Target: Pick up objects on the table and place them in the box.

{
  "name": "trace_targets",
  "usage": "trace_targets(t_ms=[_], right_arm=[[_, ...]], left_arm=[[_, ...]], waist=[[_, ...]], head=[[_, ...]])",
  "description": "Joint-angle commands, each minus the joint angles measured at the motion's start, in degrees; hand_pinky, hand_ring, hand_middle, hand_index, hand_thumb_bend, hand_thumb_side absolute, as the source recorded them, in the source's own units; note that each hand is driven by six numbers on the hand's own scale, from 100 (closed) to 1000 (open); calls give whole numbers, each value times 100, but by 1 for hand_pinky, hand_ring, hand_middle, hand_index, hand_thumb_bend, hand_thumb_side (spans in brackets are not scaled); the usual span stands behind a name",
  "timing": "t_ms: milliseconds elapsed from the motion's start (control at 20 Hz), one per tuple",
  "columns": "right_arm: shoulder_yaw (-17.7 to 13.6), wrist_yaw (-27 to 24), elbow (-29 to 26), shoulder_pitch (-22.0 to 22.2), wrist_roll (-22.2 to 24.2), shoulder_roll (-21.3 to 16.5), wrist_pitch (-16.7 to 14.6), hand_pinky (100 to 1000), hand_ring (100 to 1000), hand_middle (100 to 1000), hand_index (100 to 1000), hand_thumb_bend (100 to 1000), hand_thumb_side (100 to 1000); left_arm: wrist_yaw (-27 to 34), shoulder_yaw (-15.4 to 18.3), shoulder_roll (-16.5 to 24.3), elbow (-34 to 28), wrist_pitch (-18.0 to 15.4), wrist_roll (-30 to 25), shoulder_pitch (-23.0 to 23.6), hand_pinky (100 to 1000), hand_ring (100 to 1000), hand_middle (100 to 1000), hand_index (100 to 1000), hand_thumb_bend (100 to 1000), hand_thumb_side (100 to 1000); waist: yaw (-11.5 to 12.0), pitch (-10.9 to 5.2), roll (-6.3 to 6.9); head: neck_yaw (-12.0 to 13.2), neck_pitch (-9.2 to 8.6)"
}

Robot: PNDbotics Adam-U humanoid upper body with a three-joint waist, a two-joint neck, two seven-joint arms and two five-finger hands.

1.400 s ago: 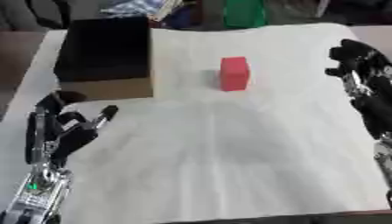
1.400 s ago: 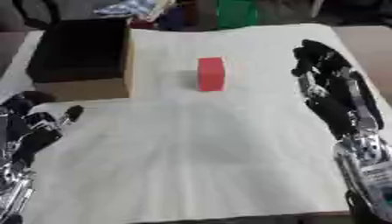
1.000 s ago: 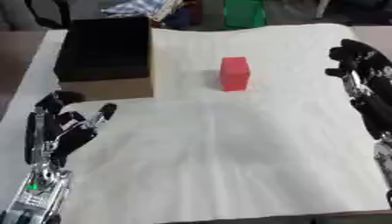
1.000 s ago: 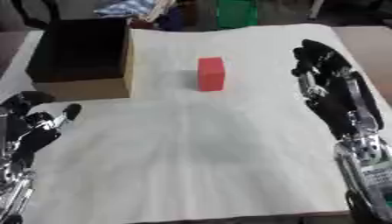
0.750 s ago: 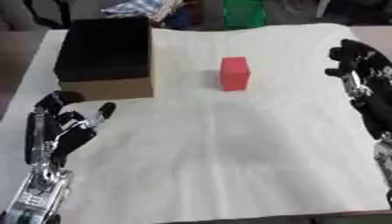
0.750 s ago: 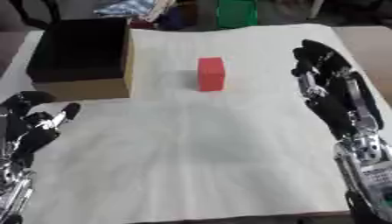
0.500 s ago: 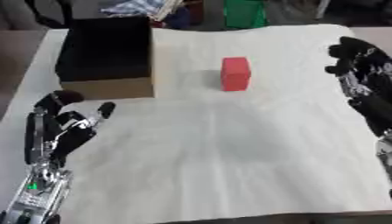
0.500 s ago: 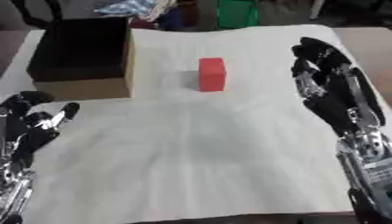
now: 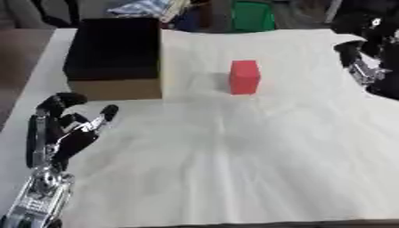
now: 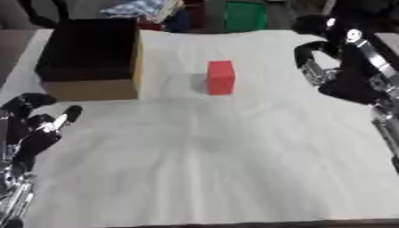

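Right hand hangs at the table's right edge, over the white cloth, with its fingers curved inward and nothing between them; it holds nothing. Left hand rests near the lower left corner, fingers up and relaxed, thumb apart, also empty.

A red block stands upright on the cloth near the table's middle, its long axis vertical. It touches nothing. A box, dark inside with tan cardboard walls, sits open-topped at the far left, apart from the block with bare cloth between them.

From the right hand the block lies toward the robot's left and at about the same depth on the table. From the left hand it lies farther off, up and to the right, past the box's near corner. The right hand looks the nearer and better placed. A reach leftward and well down would likely bring its curved fingers to the block's upright faces, and the box lies on beyond in the same direction.
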Motion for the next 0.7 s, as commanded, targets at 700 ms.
trace_targets(t_ms=[700], right_arm=[[570, 1598, 3121, -2217, 1876, 600, -985, 833, 982, 874, 905, 451, 417]], left_arm=[[9, -120, 99, -65, -20, -351, -128, 376, 677, 549, 521, 816, 200]], waist=[[279, -42, -30]], head=[[-181, -122]])
